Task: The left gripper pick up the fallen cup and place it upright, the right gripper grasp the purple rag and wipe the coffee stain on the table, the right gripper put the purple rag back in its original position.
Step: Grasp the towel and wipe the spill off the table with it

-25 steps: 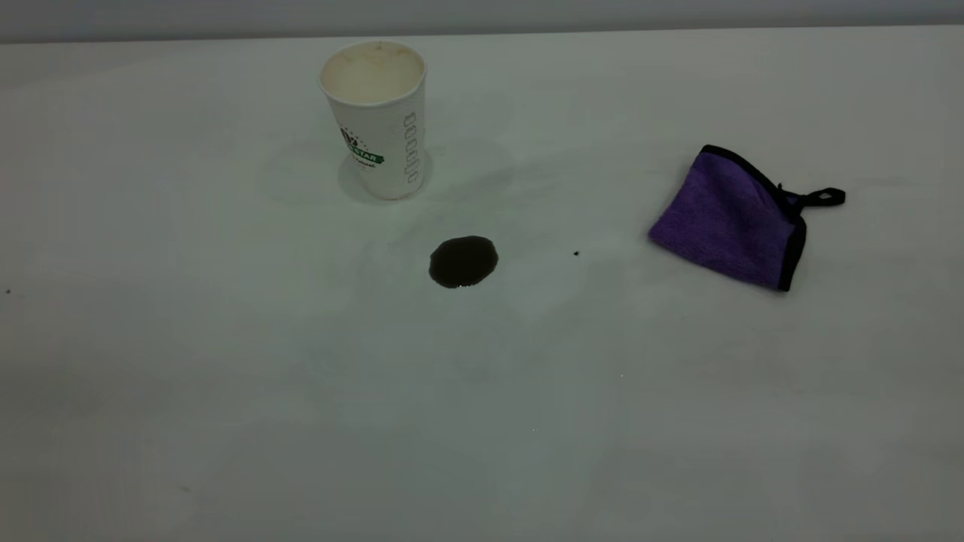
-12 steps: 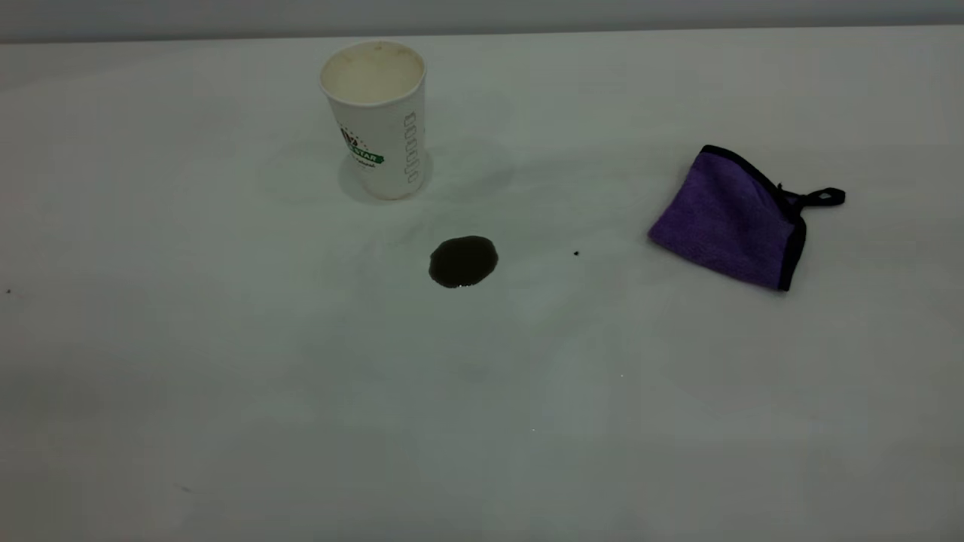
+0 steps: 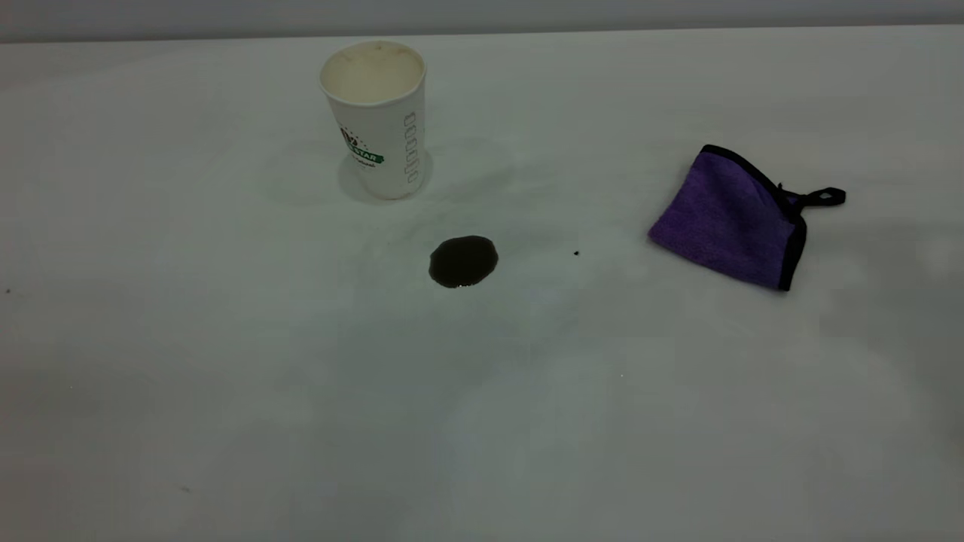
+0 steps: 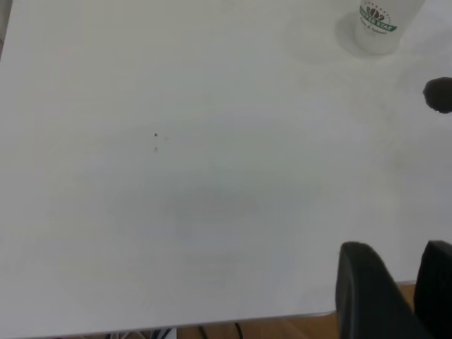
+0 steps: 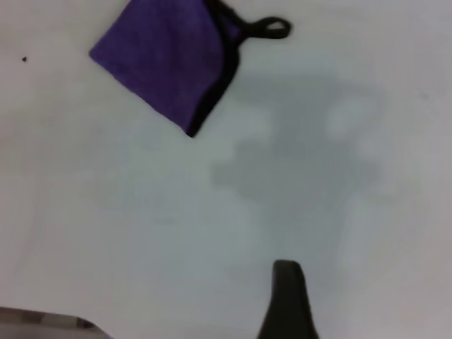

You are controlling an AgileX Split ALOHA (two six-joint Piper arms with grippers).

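The cup point(image 3: 374, 120) stands upright at the back left of the table point(image 3: 226, 376), mouth up; it also shows in the left wrist view point(image 4: 378, 25). The coffee stain point(image 3: 463, 261) lies in front of it, and its edge shows in the left wrist view point(image 4: 441, 94). The purple rag point(image 3: 727, 218) lies flat at the right, loop pointing right. Neither gripper shows in the exterior view. My left gripper point(image 4: 406, 282) hangs over the table's near edge, fingers slightly apart and empty. My right gripper point(image 5: 353, 304) hovers short of the rag point(image 5: 166, 60); only one finger point(image 5: 286, 296) shows.
A tiny black speck point(image 3: 576, 254) lies between the stain and the rag. The gripper's shadow point(image 5: 296, 155) falls on the table beside the rag. Wooden floor point(image 4: 282, 330) shows past the table's near edge.
The cup, stain and rag have not moved. A soft shadow has spread over the right side of the table in the exterior view.
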